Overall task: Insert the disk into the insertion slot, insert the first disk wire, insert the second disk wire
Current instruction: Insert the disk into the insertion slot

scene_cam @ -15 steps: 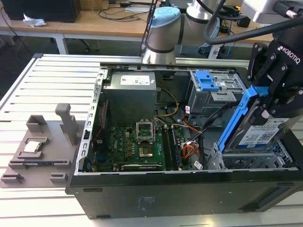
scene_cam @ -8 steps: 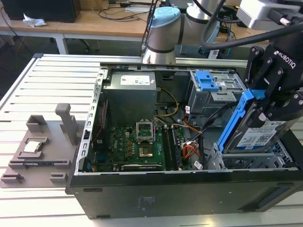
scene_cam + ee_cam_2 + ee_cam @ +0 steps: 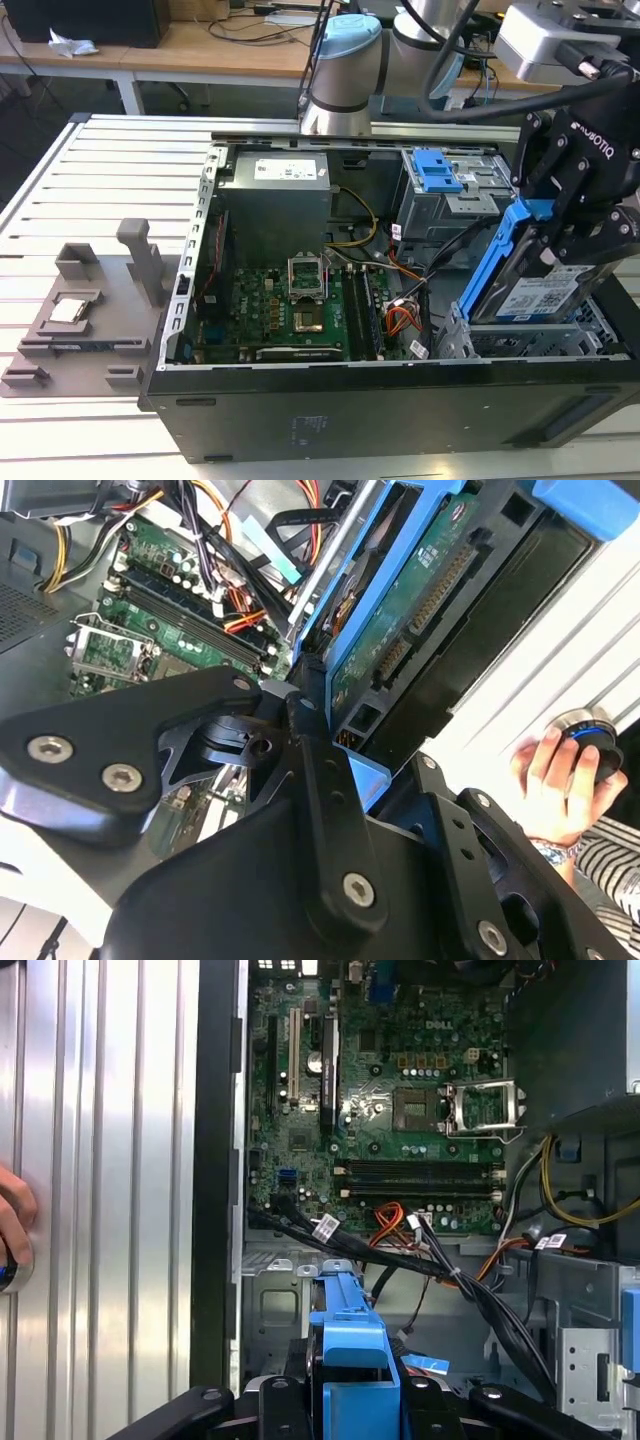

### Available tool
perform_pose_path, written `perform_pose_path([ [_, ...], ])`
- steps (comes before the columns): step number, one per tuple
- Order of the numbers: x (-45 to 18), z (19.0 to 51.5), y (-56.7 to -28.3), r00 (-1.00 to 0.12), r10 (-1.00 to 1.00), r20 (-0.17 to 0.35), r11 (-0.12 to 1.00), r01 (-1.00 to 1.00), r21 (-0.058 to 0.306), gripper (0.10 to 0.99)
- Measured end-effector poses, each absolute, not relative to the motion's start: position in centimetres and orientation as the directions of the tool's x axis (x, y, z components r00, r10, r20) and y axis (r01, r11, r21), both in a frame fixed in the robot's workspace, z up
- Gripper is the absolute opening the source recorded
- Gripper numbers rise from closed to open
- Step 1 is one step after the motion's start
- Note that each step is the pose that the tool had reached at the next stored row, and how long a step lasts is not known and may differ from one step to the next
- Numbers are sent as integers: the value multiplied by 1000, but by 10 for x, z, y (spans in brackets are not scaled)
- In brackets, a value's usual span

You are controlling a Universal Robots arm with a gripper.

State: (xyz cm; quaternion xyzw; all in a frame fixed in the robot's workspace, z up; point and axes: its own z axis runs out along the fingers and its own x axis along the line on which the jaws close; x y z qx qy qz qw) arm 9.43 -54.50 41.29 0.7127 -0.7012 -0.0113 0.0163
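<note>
My gripper (image 3: 548, 232) is shut on the disk (image 3: 538, 296), a metal drive with a white label in a bright blue carrier. It holds the disk tilted, one end up, just above the insertion slot (image 3: 520, 343), a silver perforated cage at the exterior view's lower right of the open computer case. The second wrist view shows the disk's green circuit-board underside (image 3: 420, 610) with a black finger (image 3: 315, 750) against the blue frame. In the first wrist view the blue carrier (image 3: 350, 1345) sits between the fingers, over the cage (image 3: 270, 1305). Black and orange wires (image 3: 400, 1250) cross nearby.
A taller grey cage with a blue latch (image 3: 438, 175) stands behind the slot. The motherboard (image 3: 290, 305) and power supply (image 3: 275, 185) fill the case. A grey fixture (image 3: 90, 305) lies on the slatted table. A person's hand (image 3: 555, 770) rests on a round knob beside the case.
</note>
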Motion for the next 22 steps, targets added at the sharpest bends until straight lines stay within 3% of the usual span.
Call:
perform_pose_path([
  [22,94,398,-545,17,-1000,7,-16,-999,39,376],
])
